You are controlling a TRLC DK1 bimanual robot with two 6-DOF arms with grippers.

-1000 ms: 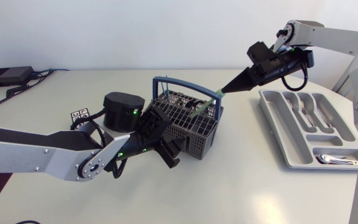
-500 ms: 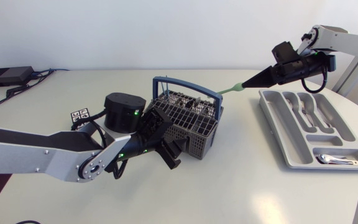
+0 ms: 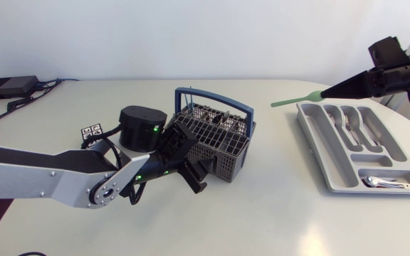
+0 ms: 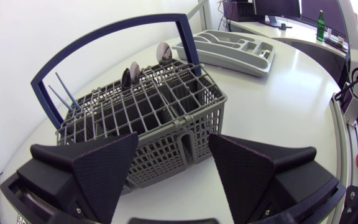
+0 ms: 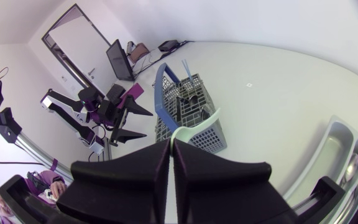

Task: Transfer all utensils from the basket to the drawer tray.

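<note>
Placement step: right hand (image 3: 327, 92), clamped on the green utensil (image 3: 294, 100), should lower it lengthwise into a free slot of the drawer tray (image 3: 317, 146) (left hand (image 4: 173, 149) spread apart by the basket (image 3: 216, 139)).

We view a wide, matte off-white counter (image 3: 276, 213) whose edge curves round on the right-hand side. Its surface is lit evenly, so that shadows fall soft and close. Behind its far edge rises a plain white wall (image 3: 191, 35). At the far left corner of the counter we note a flat black rectangular box (image 3: 7, 87) with thin black cables (image 3: 18, 104) trailing from it. Nearer the middle lies a small white card printed with black squares (image 3: 91, 131).
</note>
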